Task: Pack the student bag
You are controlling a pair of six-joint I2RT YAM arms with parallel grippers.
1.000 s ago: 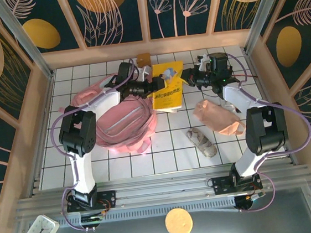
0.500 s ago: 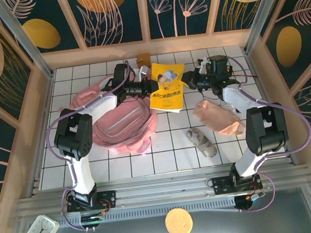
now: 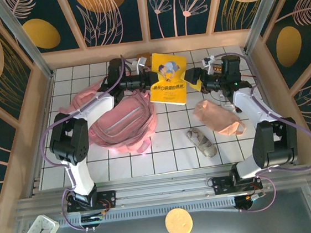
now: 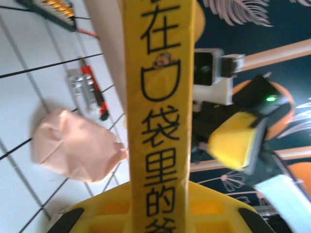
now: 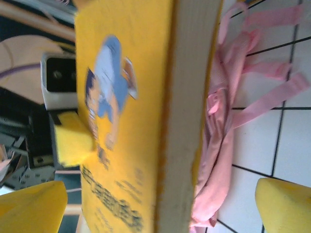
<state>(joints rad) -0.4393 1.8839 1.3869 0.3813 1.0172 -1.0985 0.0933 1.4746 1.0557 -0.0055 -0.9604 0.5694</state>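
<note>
The student bag [image 3: 120, 120], a soft pink backpack, lies flat on the left of the white tiled table; its straps and folds show in the right wrist view [image 5: 221, 160]. A yellow book [image 3: 169, 84] hangs tilted just beyond the bag's far right corner. My left gripper [image 3: 150, 82] is shut on its left edge, and the spine [image 4: 158, 97] rises straight up from the jaws. My right gripper [image 3: 194, 80] stands open just right of the book. Its yellow fingers [image 5: 284, 204] spread wide on either side of the page edge [image 5: 187, 121] without touching it.
A beige-pink pouch [image 3: 217, 116] lies right of centre, with a small sandal-like thing [image 3: 201, 143] in front of it. A wooden block [image 3: 143, 59] stands at the back wall. Wooden walls close in the table on three sides.
My left gripper has shut on the book and raised it toward the back. My right gripper has let go of the book, opened wide and drawn back to the right.
</note>
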